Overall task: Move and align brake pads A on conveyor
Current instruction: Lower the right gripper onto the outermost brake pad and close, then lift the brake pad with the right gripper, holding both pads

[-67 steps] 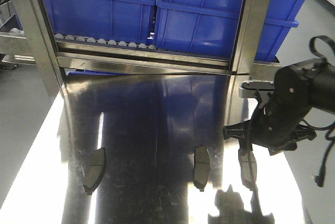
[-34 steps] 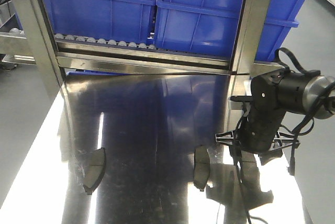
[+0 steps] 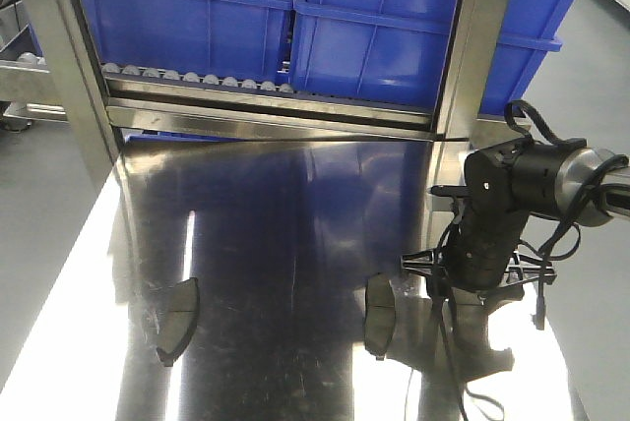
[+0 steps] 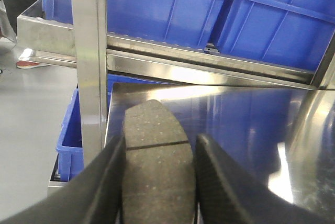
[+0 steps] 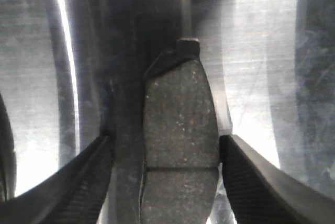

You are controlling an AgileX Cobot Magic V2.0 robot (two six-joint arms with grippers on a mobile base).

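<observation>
Left wrist view: left fingers (image 4: 99, 182) clamped on 1 brake pad (image 4: 155, 156), grooved face up, steel counter (image 4: 251, 124) beyond; front view: left pad (image 3: 175, 318) and middle pad (image 3: 379, 315) lie flat on the counter, well apart; right arm (image 3: 502, 205) just right of the middle pad; right fingers (image 5: 256, 182) spread, straddling a 4th pad (image 5: 180, 130) flat on counter, not touching it.

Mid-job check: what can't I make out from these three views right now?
The conveyor: in no view.
The left gripper and its held pad: outside the front view; left wrist view cuts off the pad's near end.
The second pad, under the open right gripper: front view, far end covered by the right gripper; right wrist view cuts off its near end.
</observation>
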